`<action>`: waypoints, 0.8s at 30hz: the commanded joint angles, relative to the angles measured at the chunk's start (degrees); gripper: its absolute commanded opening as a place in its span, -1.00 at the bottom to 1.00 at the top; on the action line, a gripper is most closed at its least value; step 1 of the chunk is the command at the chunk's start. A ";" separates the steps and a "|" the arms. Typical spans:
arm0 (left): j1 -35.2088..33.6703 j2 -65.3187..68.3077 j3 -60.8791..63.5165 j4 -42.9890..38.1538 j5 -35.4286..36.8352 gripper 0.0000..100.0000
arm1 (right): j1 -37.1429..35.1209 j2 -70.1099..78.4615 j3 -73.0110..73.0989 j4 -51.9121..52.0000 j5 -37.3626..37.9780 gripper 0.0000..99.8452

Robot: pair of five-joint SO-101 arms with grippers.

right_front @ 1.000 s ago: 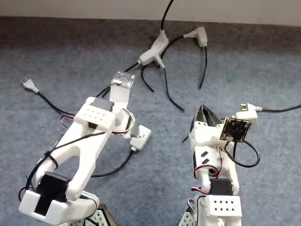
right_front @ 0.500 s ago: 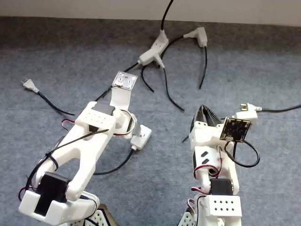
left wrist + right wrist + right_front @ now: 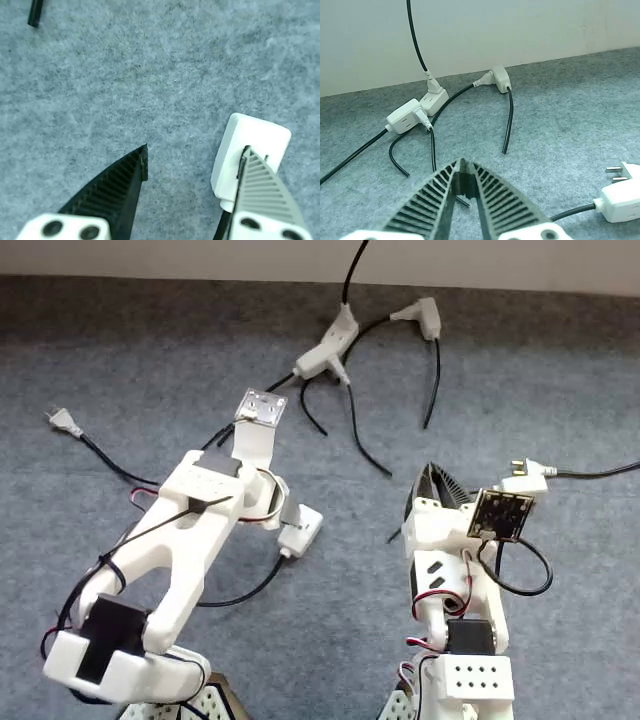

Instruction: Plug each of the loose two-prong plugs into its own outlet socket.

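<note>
My left gripper (image 3: 195, 150) is open just above the carpet, and its light finger (image 3: 257, 182) lies over the edge of a white outlet socket (image 3: 250, 150) on a black cord. The high view puts that socket (image 3: 300, 529) beside the left arm's wrist. My right gripper (image 3: 462, 167) is shut and holds nothing, well above the carpet (image 3: 436, 480). A white pronged plug (image 3: 526, 476) lies just to its right, seen close by from the right wrist (image 3: 620, 196). A small two-prong plug (image 3: 63, 420) lies at the far left.
At the back, a white double socket (image 3: 313, 360) has a plug (image 3: 342, 326) and cords in it. Another white socket end (image 3: 421, 316) lies beside it. Black cords (image 3: 355, 430) loop across the middle of the grey carpet. A pale wall runs along the far edge.
The left arm has shifted slightly over the white socket. The right arm and the loose plugs have kept still.
</note>
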 commanded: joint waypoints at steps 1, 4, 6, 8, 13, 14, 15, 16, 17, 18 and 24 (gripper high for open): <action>-1.01 1.54 -1.45 -0.62 -0.62 -0.46 | -0.04 -0.92 8.04 0.04 0.70 -0.98; -2.68 1.54 -1.63 -0.70 -0.62 -0.46 | -0.04 -0.92 8.04 0.04 0.70 -0.98; -5.49 1.54 -2.07 -1.05 -1.49 -0.46 | -0.04 -0.92 8.04 0.04 0.70 -0.98; -7.87 2.15 -3.21 -0.97 -3.78 -0.46 | -0.04 -0.92 8.04 0.04 0.70 -0.98; -9.63 2.15 -3.38 -0.97 -4.57 -0.46 | -0.13 -0.92 8.04 0.04 0.70 -0.98; -9.80 2.15 -3.56 -0.97 -4.57 -0.46 | -0.13 -0.92 8.04 0.04 0.70 -0.98; -10.33 2.15 -3.65 -0.97 -4.57 -0.46 | -0.13 -0.92 8.04 0.04 0.70 -0.98; -11.12 2.15 -3.74 -0.97 -4.57 -0.46 | -0.13 -0.92 8.04 0.04 0.70 -0.98; -11.82 2.07 -3.82 -1.05 -4.40 -0.46 | -0.13 -0.92 8.04 0.04 0.70 -0.98; -12.53 1.80 -4.09 -1.05 -4.40 -0.46 | -0.13 -0.92 8.04 0.04 0.70 -0.98; -12.97 1.19 -12.35 4.40 -3.52 -0.46 | -0.13 -0.92 8.04 -0.04 0.70 -0.98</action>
